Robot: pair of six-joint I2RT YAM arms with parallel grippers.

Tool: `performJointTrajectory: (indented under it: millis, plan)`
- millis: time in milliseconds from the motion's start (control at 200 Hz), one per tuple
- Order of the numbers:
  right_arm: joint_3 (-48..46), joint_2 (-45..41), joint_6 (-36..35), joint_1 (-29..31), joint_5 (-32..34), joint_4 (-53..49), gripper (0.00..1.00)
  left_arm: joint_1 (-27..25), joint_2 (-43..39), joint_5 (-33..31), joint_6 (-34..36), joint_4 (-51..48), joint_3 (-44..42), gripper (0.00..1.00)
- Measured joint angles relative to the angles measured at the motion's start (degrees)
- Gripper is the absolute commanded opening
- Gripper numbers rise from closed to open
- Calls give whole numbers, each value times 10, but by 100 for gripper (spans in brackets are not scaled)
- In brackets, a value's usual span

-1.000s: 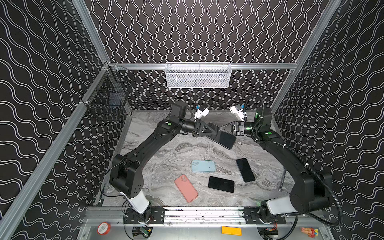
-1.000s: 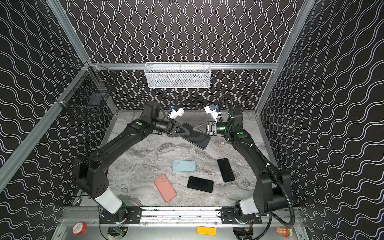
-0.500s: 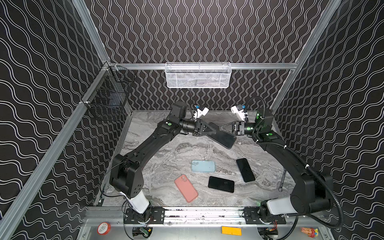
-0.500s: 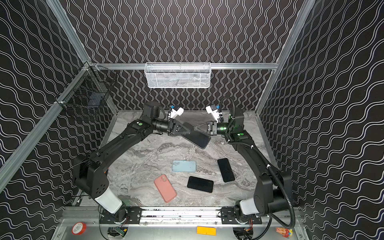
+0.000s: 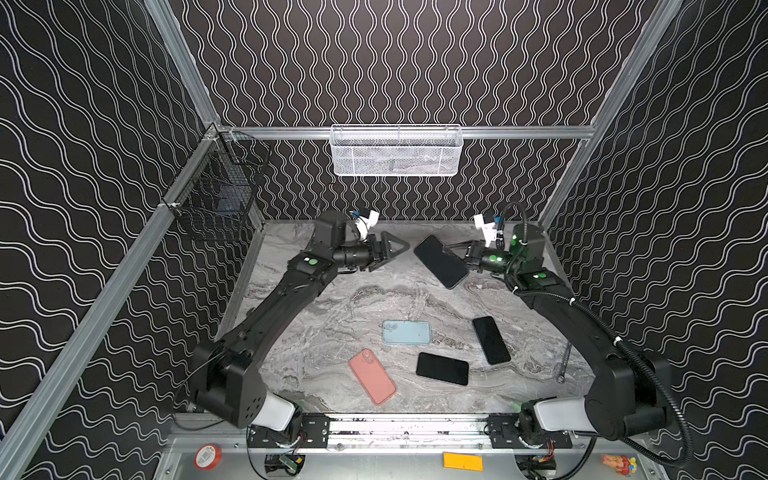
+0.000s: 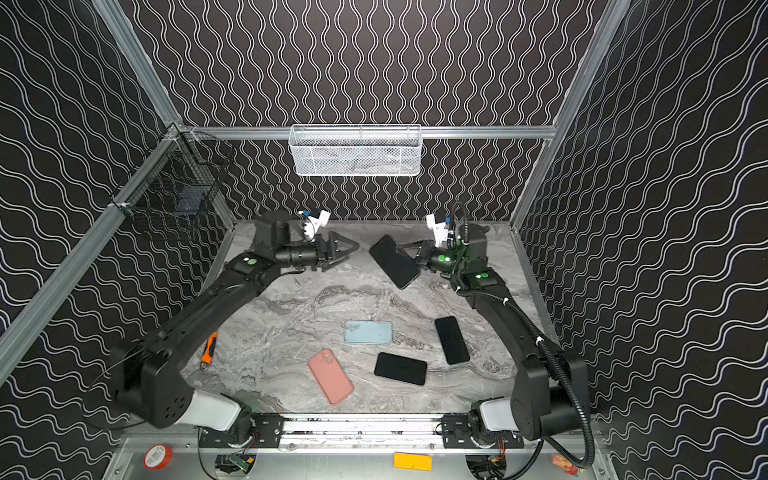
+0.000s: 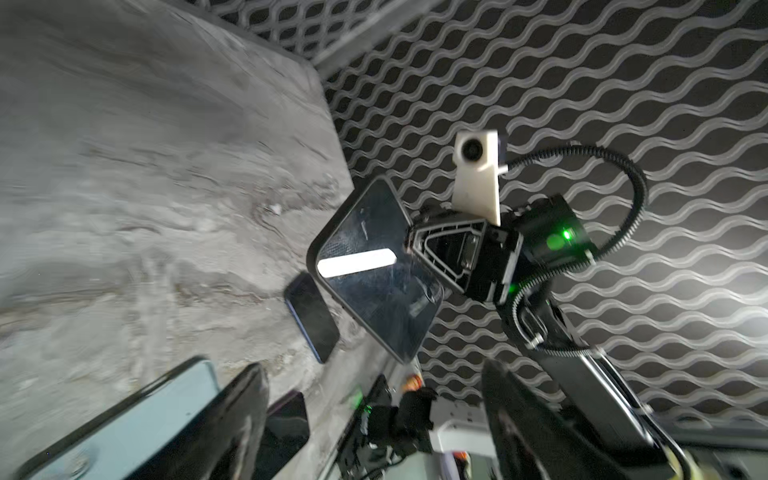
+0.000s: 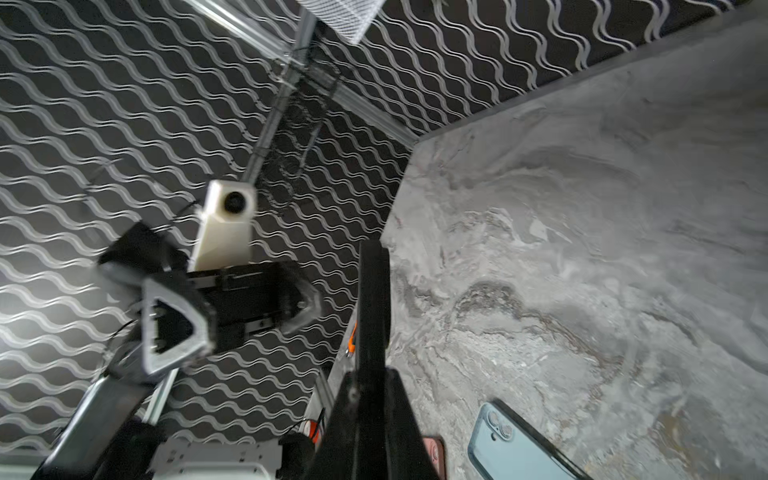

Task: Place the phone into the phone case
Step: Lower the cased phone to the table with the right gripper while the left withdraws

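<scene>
Nearest you, the pink phone case (image 5: 372,376) lies flat on the marble tabletop (image 5: 332,299), a black phone (image 5: 442,368) just beside it; behind them lie the light-blue case (image 5: 406,332) and a second black phone (image 5: 491,340); farther back, your right gripper (image 5: 454,250) pinches a third black phone (image 5: 441,262) by its edge, tilted above the table; your left gripper (image 5: 395,251) faces it, spread wide and empty, apart from that phone.

Pink case (image 5: 372,376), grey marbled table (image 5: 353,299)
</scene>
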Motion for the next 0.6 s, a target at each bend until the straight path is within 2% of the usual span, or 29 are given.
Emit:
performJointTrajectory:
  millis: [125, 235, 315, 466, 601]
  plan:
    - [-1, 26, 24, 66, 139, -5, 0, 2, -75, -165, 41, -110, 2, 98]
    - [2, 72, 56, 132, 250, -4, 0, 3, -156, -308, 56, -180, -26, 98]
    - [20, 115, 79, 182, 323, -3, 0, 4, -216, -386, 61, -214, -59, 98]
    - [75, 203, 111, 251, 437, 14, 0, 4, -292, -474, 68, -257, -110, 98]
    - [133, 295, 123, 294, 513, 28, 0, 4, -339, -503, 69, -279, -156, 98]
